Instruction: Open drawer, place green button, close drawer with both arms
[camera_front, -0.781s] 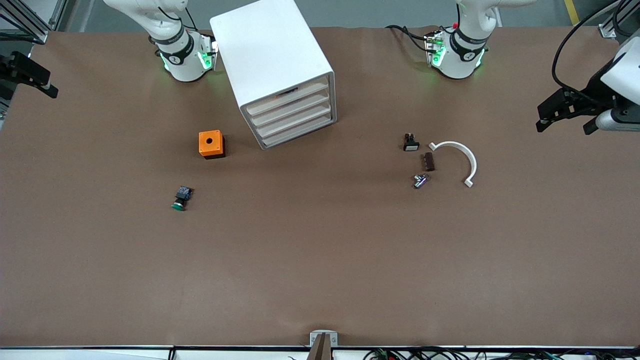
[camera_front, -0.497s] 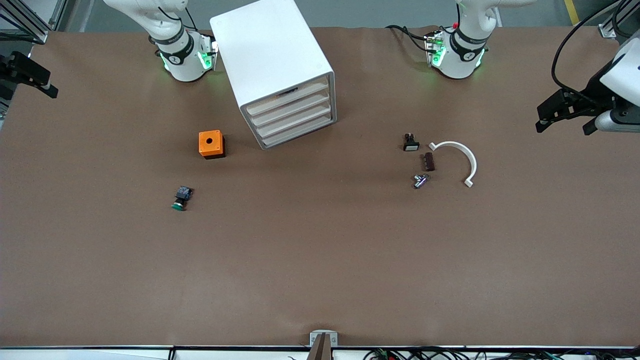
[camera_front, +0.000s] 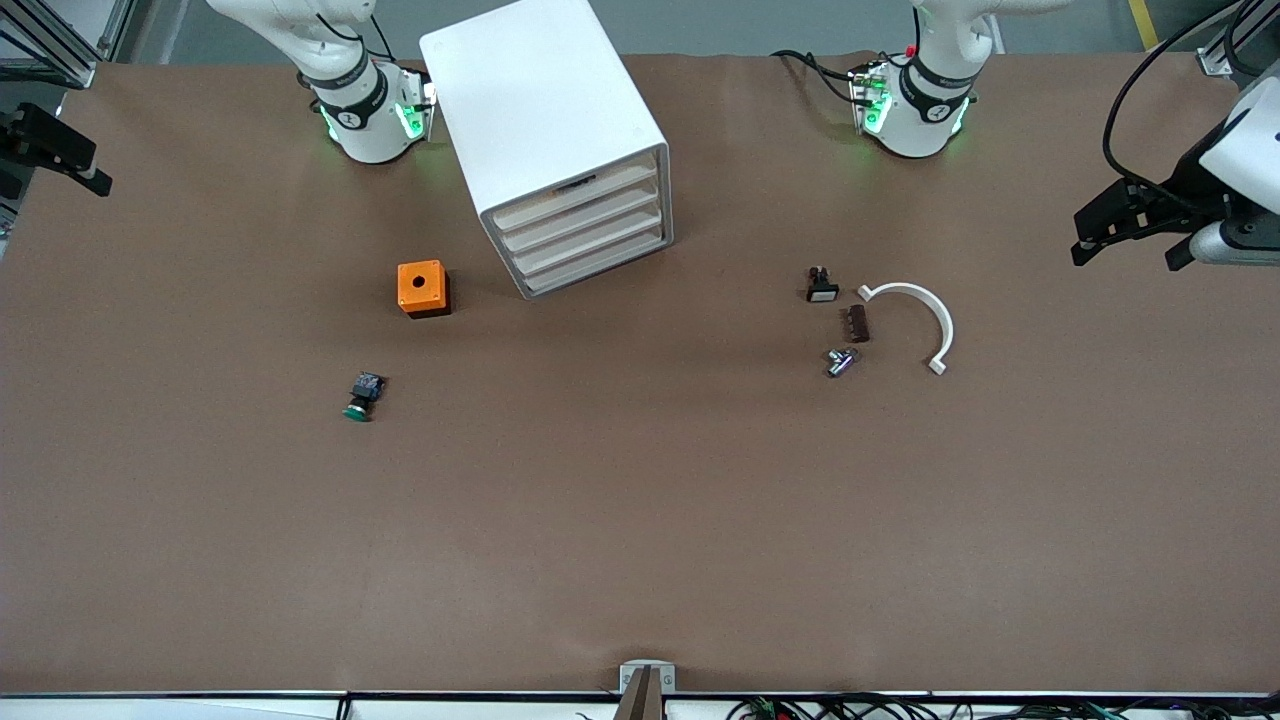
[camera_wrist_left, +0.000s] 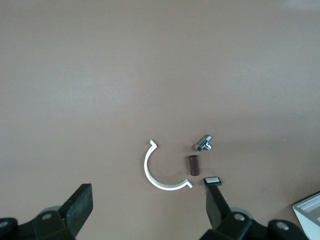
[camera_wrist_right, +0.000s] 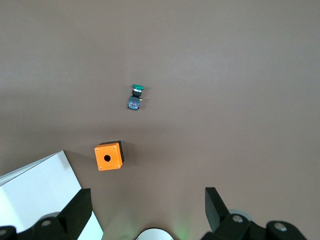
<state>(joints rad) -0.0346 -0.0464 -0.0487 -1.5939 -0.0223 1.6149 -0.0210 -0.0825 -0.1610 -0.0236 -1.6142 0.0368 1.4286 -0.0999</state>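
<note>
The white cabinet (camera_front: 545, 130) stands between the arm bases with all four fronts shut; the drawer (camera_front: 590, 240) is the third one down. The green-capped button (camera_front: 362, 395) lies on its side on the table, nearer the front camera than the orange box (camera_front: 422, 288). It also shows in the right wrist view (camera_wrist_right: 135, 97). My right gripper (camera_front: 60, 150) is open and empty, up in the air at the right arm's end of the table; its wrist view (camera_wrist_right: 147, 210) shows the fingers wide apart. My left gripper (camera_front: 1128, 250) is open and empty at the left arm's end (camera_wrist_left: 148, 207).
Toward the left arm's end lie a black switch with a white cap (camera_front: 822, 288), a small brown part (camera_front: 858, 323), a metal fitting (camera_front: 840, 361) and a white half ring (camera_front: 925, 310). The orange box (camera_wrist_right: 108, 156) sits beside the cabinet (camera_wrist_right: 35, 190).
Both grippers have drifted only very slightly at the table's ends. Nothing on the table has moved.
</note>
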